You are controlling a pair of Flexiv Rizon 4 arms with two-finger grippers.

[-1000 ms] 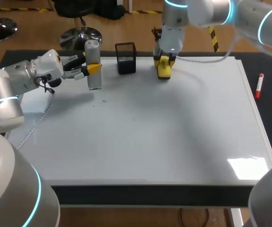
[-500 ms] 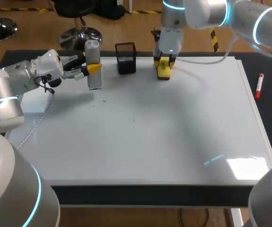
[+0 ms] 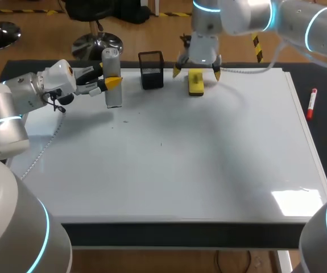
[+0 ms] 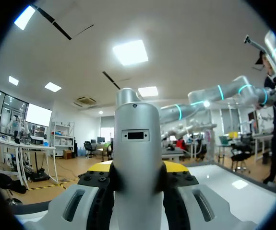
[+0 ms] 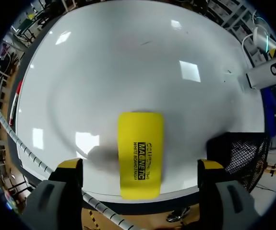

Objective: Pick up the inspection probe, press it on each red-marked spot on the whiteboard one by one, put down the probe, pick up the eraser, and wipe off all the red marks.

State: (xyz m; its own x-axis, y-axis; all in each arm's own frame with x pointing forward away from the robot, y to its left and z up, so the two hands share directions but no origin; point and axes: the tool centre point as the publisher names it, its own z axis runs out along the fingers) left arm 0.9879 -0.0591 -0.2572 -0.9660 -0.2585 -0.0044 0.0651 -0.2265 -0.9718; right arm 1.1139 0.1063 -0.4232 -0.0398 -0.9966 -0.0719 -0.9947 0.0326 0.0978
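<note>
The right gripper [image 3: 197,72] was held with its fingers spread wide, one to each side of the yellow eraser [image 3: 195,83] and clear of it. The eraser lay flat on the whiteboard [image 3: 208,165] at its far edge, near the black mesh holder [image 3: 151,69]. The left gripper [image 3: 107,77] was clamped on the grey inspection probe [image 3: 112,79], which was held upright over the board's far left part. A red marker [image 3: 311,104] lay just beyond the board's right edge.
</note>
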